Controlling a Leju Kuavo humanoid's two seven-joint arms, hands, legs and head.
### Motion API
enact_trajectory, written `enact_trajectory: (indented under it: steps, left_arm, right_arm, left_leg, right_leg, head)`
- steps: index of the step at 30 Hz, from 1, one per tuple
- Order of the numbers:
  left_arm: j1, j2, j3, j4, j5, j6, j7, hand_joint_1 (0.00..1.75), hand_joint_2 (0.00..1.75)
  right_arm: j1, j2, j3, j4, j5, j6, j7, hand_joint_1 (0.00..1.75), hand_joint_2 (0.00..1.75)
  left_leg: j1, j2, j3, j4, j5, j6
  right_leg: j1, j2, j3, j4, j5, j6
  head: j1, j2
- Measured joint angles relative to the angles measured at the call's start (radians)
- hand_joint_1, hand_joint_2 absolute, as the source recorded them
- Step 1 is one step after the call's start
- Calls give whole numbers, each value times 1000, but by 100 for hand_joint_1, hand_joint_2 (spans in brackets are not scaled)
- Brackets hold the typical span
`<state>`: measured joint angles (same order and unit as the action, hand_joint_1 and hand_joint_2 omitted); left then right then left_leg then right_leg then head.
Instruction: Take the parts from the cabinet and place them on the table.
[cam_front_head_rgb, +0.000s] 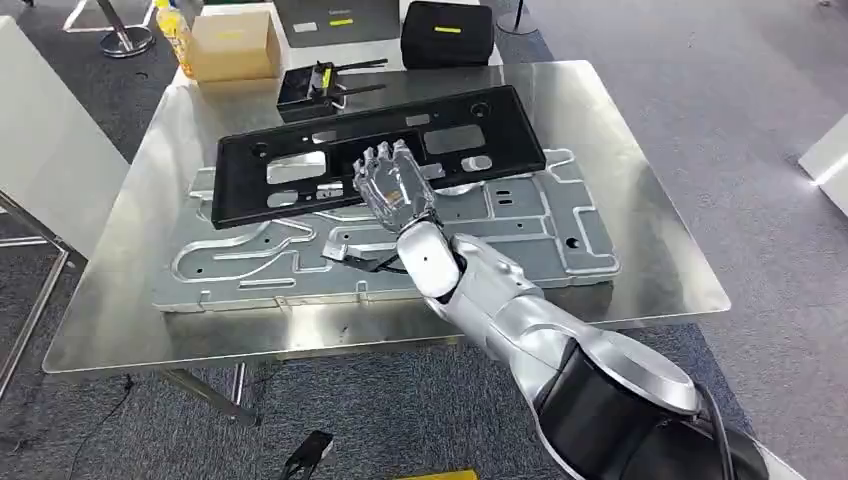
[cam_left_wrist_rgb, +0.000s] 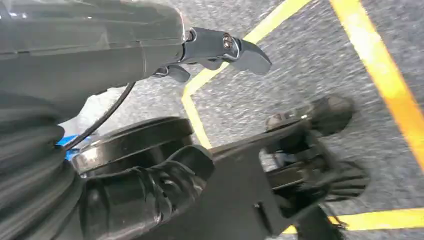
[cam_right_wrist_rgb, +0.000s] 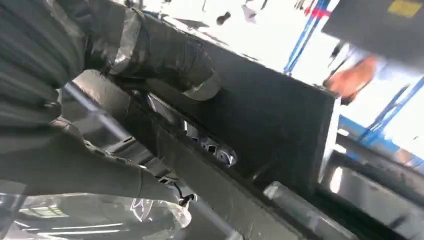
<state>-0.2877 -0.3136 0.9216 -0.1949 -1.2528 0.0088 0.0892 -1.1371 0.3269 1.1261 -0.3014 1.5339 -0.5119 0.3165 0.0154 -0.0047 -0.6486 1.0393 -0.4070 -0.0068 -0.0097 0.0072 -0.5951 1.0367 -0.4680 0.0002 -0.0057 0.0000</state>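
A long black plastic frame (cam_front_head_rgb: 480, 125) with cut-outs is held slanted above a large stamped metal plate (cam_front_head_rgb: 520, 225). Only the plate rests on the shiny steel table (cam_front_head_rgb: 650, 200). My right hand (cam_front_head_rgb: 392, 185) reaches in over the plate and grips the frame's near edge at its middle. In the right wrist view the thumb (cam_right_wrist_rgb: 165, 55) lies on the frame's (cam_right_wrist_rgb: 270, 115) face, and the darker fingers (cam_right_wrist_rgb: 100, 170) curl under its edge. My left hand (cam_left_wrist_rgb: 225, 50) hangs low above the grey floor, fingers apart and holding nothing.
At the table's far end stand a cardboard box (cam_front_head_rgb: 233, 45), a yellow bottle (cam_front_head_rgb: 176, 30), a black device with antennas (cam_front_head_rgb: 310, 90) and a black case (cam_front_head_rgb: 447, 33). A white panel (cam_front_head_rgb: 40, 140) stands at the left. Yellow lines (cam_left_wrist_rgb: 385, 75) mark the floor.
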Motion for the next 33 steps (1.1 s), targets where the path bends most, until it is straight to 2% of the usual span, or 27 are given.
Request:
enact_trajectory:
  steps: [2, 4, 5, 7, 8, 9, 10, 11, 12, 13, 14, 15, 17, 18, 19, 20, 22, 23, 24, 25, 26, 27, 28, 29, 30, 32, 33]
  left_arm:
    - [3, 0, 0, 0, 3, -1, -10, 0, 175]
    - [3, 0, 0, 0, 6, -6, -21, 0, 175]
    - [2, 0, 0, 0, 9, -8, -25, 0, 175]
    - [2, 0, 0, 0, 14, -8, -37, 0, 175]
    - [4, 0, 0, 0, 17, -8, -40, 0, 175]
    - [5, 0, 0, 0, 21, -6, -41, 0, 175]
    - [6, 0, 0, 0, 21, -6, -41, 0, 175]
    - [7, 0, 0, 0, 21, -5, -42, 0, 175]
    - [6, -1, 0, 0, 21, -5, -42, 0, 175]
    - [7, -2, 0, 0, 21, -5, -43, 0, 175]
    - [7, -6, 0, 1, 23, -5, -45, 0, 175]
    - [7, -6, 0, 1, 24, -3, -51, 0, 175]
    - [8, -6, 0, 1, 31, -2, -59, 0, 175]
    - [8, -5, 0, 1, 34, 0, -63, 0, 175]
    - [9, -5, 1, 1, 34, 1, -68, 0, 175]
    - [9, -5, 1, 1, 35, 2, -72, 0, 175]
    - [10, -5, 1, 1, 37, 3, -75, 0, 175]
    - [12, -5, 1, 1, 37, 4, -77, 0, 175]
    - [15, -5, 2, 1, 35, 6, -77, 0, 175]
    - [16, -4, 2, 1, 34, 7, -76, 0, 175]
    - [17, -3, 2, 1, 34, 8, -75, 0, 175]
    - [16, -2, 2, 1, 34, 9, -75, 0, 175]
    - [16, -2, 2, 1, 34, 10, -75, 0, 175]
    - [14, -2, 2, 1, 35, 10, -76, 0, 175]
    - [14, -2, 2, 1, 39, 10, -76, 0, 175]
    - [17, -2, 2, 1, 44, 10, -77, 0, 175]
    - [17, -2, 2, 1, 45, 10, -79, 0, 0]
  right_arm:
    - [18, 0, -18, 0, -9, 26, -36, 164, 175]
    - [32, 2, -34, 0, -14, 41, -61, 164, 175]
    - [36, 2, -43, 0, -17, 50, -74, 164, 175]
    - [52, 3, -58, 2, -24, 71, -100, 164, 175]
    - [63, 3, -65, 4, -28, 78, -110, 164, 175]
    - [76, 3, -69, 6, -29, 80, -116, 164, 175]
    - [86, 3, -73, 8, -29, 80, -120, 164, 175]
    - [92, 3, -76, 8, -31, 80, -123, 164, 175]
    - [92, 3, -79, 8, -31, 80, -124, 164, 175]
    - [92, 3, -83, 8, -32, 82, -125, 164, 175]
    - [91, 4, -85, 8, -35, 89, -132, 164, 175]
    - [91, 5, -90, 8, -43, 110, -148, 164, 175]
    - [100, 6, -99, 10, -62, 155, -194, 164, 175]
    - [107, 6, -105, 10, -70, 176, -217, 164, 175]
    - [115, 8, -109, 10, -70, 190, -232, 164, 175]
    - [122, 8, -109, 10, -71, 198, -242, 0, 0]
    - [142, 10, -110, 11, -72, 207, -256, 0, 0]
    - [154, 10, -110, 13, -74, 207, -260, 0, 0]
    - [165, 10, -110, 14, -77, 209, -264, 0, 0]
    - [174, 10, -111, 14, -80, 210, -267, 0, 0]
    - [179, 10, -111, 14, -81, 211, -268, 0, 0]
    - [180, 10, -112, 14, -82, 212, -269, 0, 0]
    - [180, 12, -113, 14, -83, 212, -269, 0, 0]
    - [178, 13, -114, 14, -84, 214, -269, 0, 0]
    - [176, 13, -116, 14, -87, 214, -268, 0, 0]
    - [173, 14, -123, 14, -100, 214, -266, 0, 0]
    - [170, 14, -128, 14, -109, 214, -265, 0, 0]
  left_leg:
    - [-2, -3, -1, -3, -2, 10]
    - [4, -4, 7, -13, 1, 25]
    - [4, -3, 7, -13, 0, 32]
    - [1, -2, 9, -13, -4, 38]
    - [0, -3, 10, -12, -5, 40]
    - [-2, -3, 13, -12, -7, 42]
    - [-3, -5, 16, -12, -9, 42]
    - [-5, -7, 21, -12, -11, 41]
    - [-7, -8, 25, -12, -14, 40]
    - [-7, -8, 26, -12, -16, 38]
    - [-13, -8, 25, -10, -19, 32]
    - [-9, -7, 24, -11, -19, 28]
    - [-6, -6, 30, -17, -19, 17]
    - [-12, -6, 33, -18, -21, 10]
    - [-7, -4, 28, -5, -32, 7]
    - [-7, -3, 14, 32, -60, 2]
    - [-3, -2, -57, 183, -134, -6]
    - [-2, -2, -94, 253, -158, -11]
    - [-2, -1, -112, 285, -157, -12]
    - [0, -1, -106, 264, -132, -14]
    - [2, -1, -80, 205, -92, -15]
    - [3, 0, -32, 108, -39, -15]
    - [5, 2, 12, 16, -4, -15]
    - [-2, 1, 27, -4, -25, -12]
    - [-3, -2, 26, -9, -19, 1]
    - [-6, -2, 27, -7, -21, 10]
    - [-3, -2, 30, -12, -18, 18]
  right_leg:
    - [0, -3, 4, -5, -1, 8]
    - [-5, -3, -4, 18, -20, 17]
    - [-4, -4, -31, 71, -50, 19]
    - [-4, -4, -120, 237, -117, 23]
    - [-4, -4, -156, 298, -131, 23]
    - [-3, -4, -173, 315, -119, 21]
    - [-3, -4, -165, 281, -84, 17]
    - [-2, -4, -134, 206, -34, 10]
    - [1, -4, -91, 108, 17, 1]
    - [7, -4, -55, 26, 50, -10]
    - [13, -5, -43, 5, 36, -15]
    - [15, -6, -42, -1, 40, -12]
    - [19, -4, -40, -2, 38, -15]
    - [9, -3, -34, -15, 43, -22]
    - [5, -6, -25, -23, 47, -23]
    - [4, -7, -23, -25, 47, -29]
    - [4, -7, -21, -24, 45, -32]
    - [4, -7, -21, -23, 44, -32]
    - [3, -7, -21, -22, 43, -32]
    - [3, -6, -19, -20, 40, -32]
    - [2, -6, -18, -17, 37, -30]
    - [1, -4, -17, -11, 32, -25]
    - [0, -4, -16, -4, 26, -22]
    - [7, -3, -19, -1, 23, -15]
    - [6, 0, -20, 1, 22, -12]
    - [5, -1, -15, -5, 25, -3]
    - [7, -1, -13, -6, 24, 3]
  head:
    - [0, 0]
    - [0, 0]
    - [1, 0]
    - [0, 0]
    - [1, 0]
    - [0, 0]
    - [1, 0]
    - [0, 0]
    - [0, 0]
    - [1, 0]
    - [0, 0]
    - [1, 0]
    - [1, 0]
    - [0, 0]
    - [1, 0]
    - [-2, 0]
    - [-2, 0]
    - [-2, 0]
    - [-2, 0]
    - [-2, 0]
    - [-2, 0]
    - [-2, 0]
    - [-2, 0]
    - [-2, 0]
    - [0, 0]
    - [0, 0]
    - [0, 0]
